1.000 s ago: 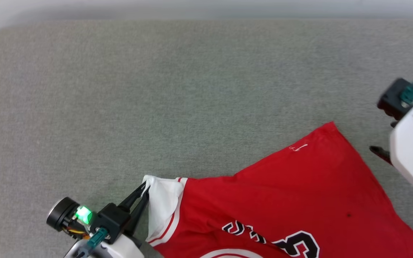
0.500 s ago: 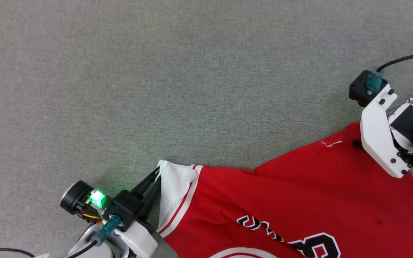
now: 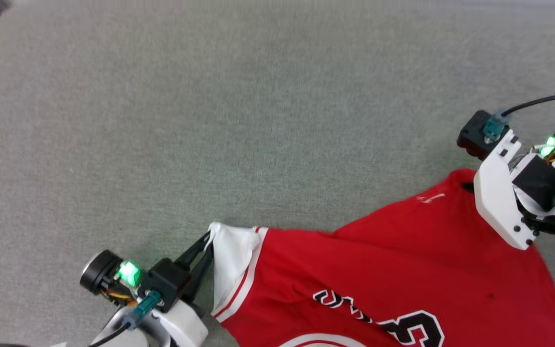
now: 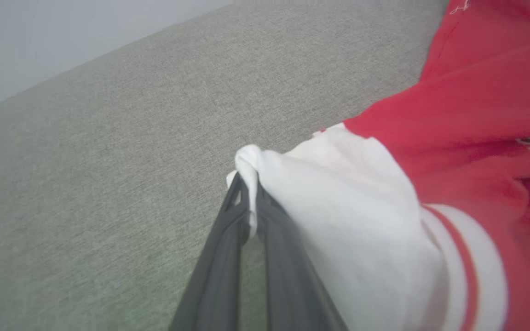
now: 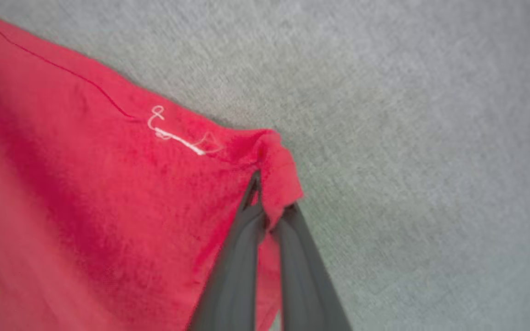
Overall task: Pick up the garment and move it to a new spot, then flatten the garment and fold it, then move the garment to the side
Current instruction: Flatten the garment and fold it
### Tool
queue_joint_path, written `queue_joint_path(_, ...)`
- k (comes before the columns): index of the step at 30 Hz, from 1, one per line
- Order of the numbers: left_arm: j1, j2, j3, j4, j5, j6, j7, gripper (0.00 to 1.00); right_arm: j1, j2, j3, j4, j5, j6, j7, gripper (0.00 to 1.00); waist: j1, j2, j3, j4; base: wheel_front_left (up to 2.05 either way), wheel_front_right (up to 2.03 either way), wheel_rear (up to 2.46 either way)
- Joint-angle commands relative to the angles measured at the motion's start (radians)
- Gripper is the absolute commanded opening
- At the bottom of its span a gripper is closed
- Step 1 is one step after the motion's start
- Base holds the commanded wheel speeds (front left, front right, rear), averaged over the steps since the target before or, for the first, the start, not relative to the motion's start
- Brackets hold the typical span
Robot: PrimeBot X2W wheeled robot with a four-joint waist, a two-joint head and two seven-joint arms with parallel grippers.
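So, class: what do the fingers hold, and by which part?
Both hold the garment: the left gripper's fingers pinch a white sleeve's tip, the right gripper's fingers a red corner.

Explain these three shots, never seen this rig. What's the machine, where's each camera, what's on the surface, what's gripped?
It is a two-armed robot. Each arm ends in a gripper with two long dark fingers. The wide picture comes from a camera on its head, looking down at a grey fabric surface. The other two come from a camera on each wrist, looking along that arm's own fingers. On the surface lies one garment, a red jersey with a black print. The left gripper is shut on the tip of a white sleeve. The right gripper is shut on a red corner of the same jersey, near a loose white thread.
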Motion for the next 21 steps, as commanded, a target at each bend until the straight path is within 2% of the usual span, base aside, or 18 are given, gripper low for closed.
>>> queue_joint_path(1, 0.025, 0.01, 0.001, 0.008, -0.003, -0.004, -0.004, 0.0, 0.006, 0.004, -0.001, 0.002, 0.012, 0.0, -0.049, 0.0, -0.0001, -0.0001, -0.082, -0.023, 0.0, 0.0, 0.0)
queue_joint_path(9, 0.0, 0.049, 0.014, 0.004, -0.001, -0.013, 0.002, 0.0, 0.023, -0.032, -0.041, -0.001, 0.019, -0.001, -0.281, 0.0, -0.0001, -0.0001, -0.251, -0.058, 0.0, 0.0, 0.0)
queue_joint_path(15, -0.088, 0.069, 0.034, -0.017, 0.021, -0.028, 0.035, 0.0, -0.003, -0.045, -0.067, -0.007, -0.001, -0.001, -0.363, 0.0, -0.0001, -0.0001, -0.308, -0.08, 0.0, 0.0, 0.0)
queue_joint_path(21, -0.27, 0.054, 0.061, -0.005, 0.044, -0.091, 0.08, 0.0, -0.072, -0.026, -0.13, 0.003, -0.054, -0.001, -0.423, 0.0, -0.0001, -0.0001, -0.304, -0.108, 0.0, 0.0, 0.0)
